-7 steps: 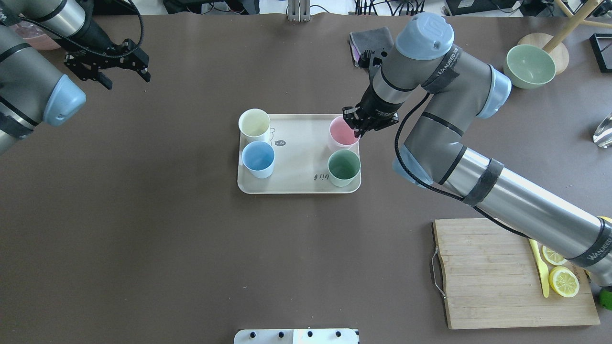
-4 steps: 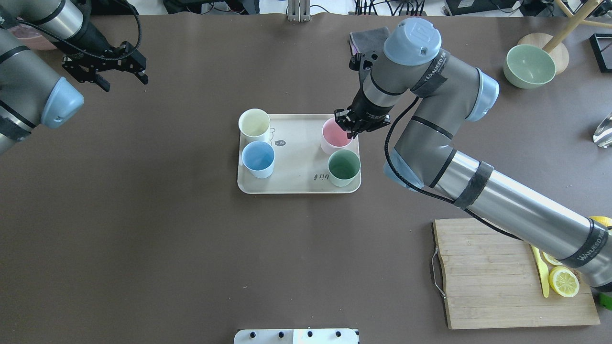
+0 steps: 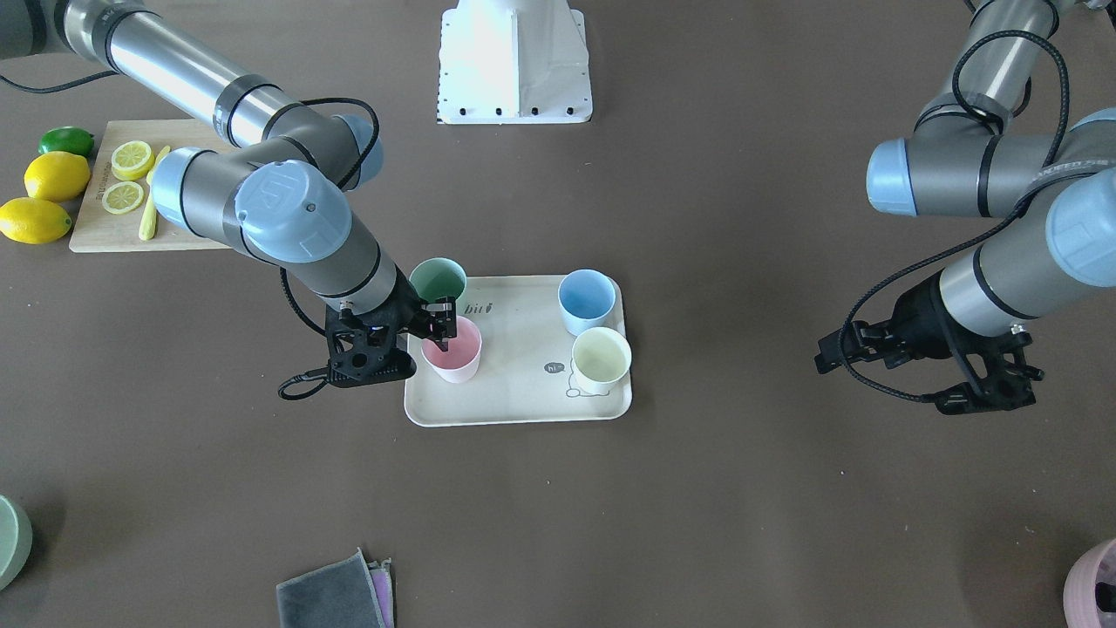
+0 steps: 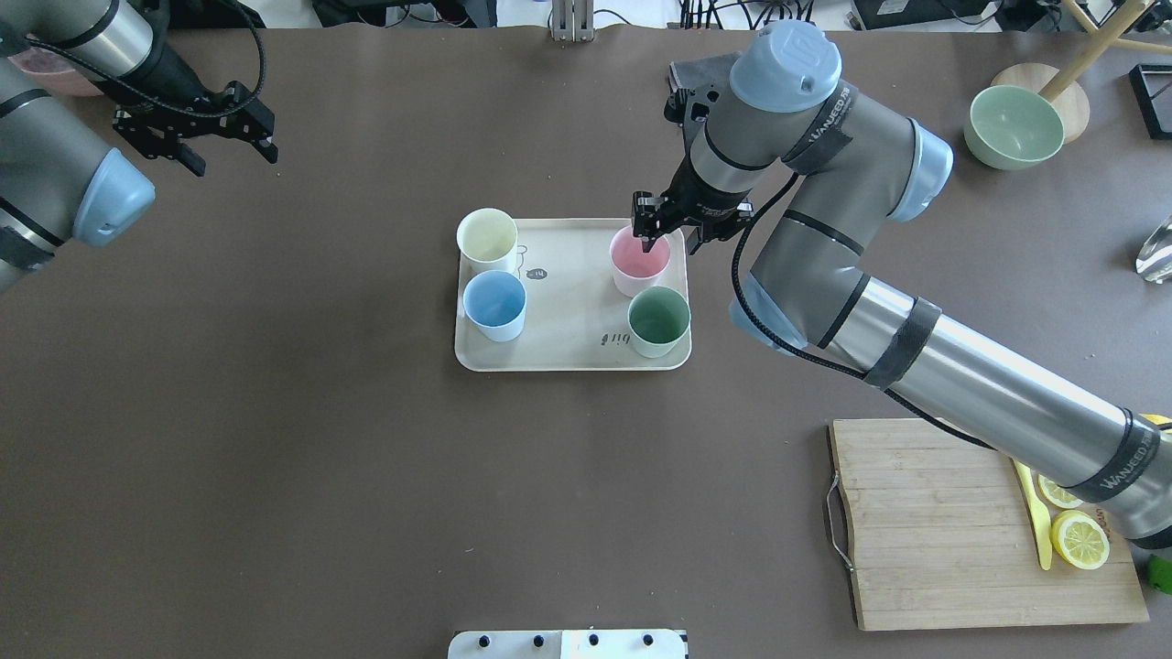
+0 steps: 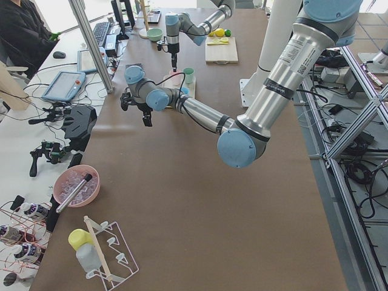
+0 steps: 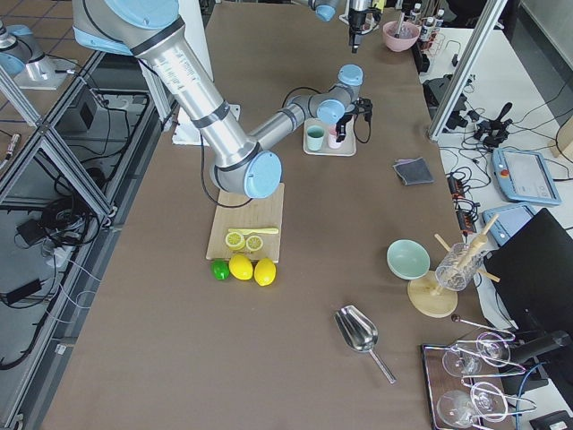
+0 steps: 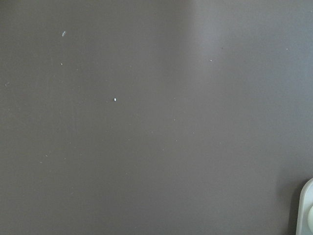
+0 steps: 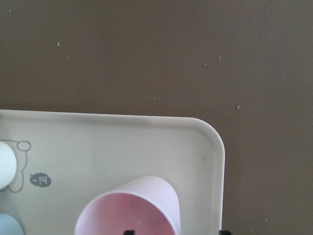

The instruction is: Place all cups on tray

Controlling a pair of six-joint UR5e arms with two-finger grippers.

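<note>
The beige tray (image 4: 572, 302) (image 3: 514, 392) lies mid-table with all the cups upright on it: cream-yellow cup (image 4: 487, 236) (image 3: 601, 358), light blue cup (image 4: 494, 302) (image 3: 586, 296), pale green cup (image 4: 658, 320) (image 3: 438, 279) and pink cup (image 4: 638, 259) (image 3: 453, 358) (image 8: 132, 210). My right gripper (image 4: 668, 240) (image 3: 433, 336) is open and straddles the pink cup's outer rim, one finger inside, the other outside. My left gripper (image 4: 233, 156) (image 3: 985, 388) hangs open and empty far off over bare table.
A wooden cutting board (image 4: 952, 549) with lemon slices and a yellow knife is at the near right. A sage-green bowl (image 4: 1014, 126) sits at the far right, a grey cloth (image 3: 331, 597) beyond the tray, a pink pot (image 3: 1094, 584) at the far left.
The right gripper carried the pink cup a little leftward on the tray, then spread its fingers off the rim. The left arm drifted slightly further away.
</note>
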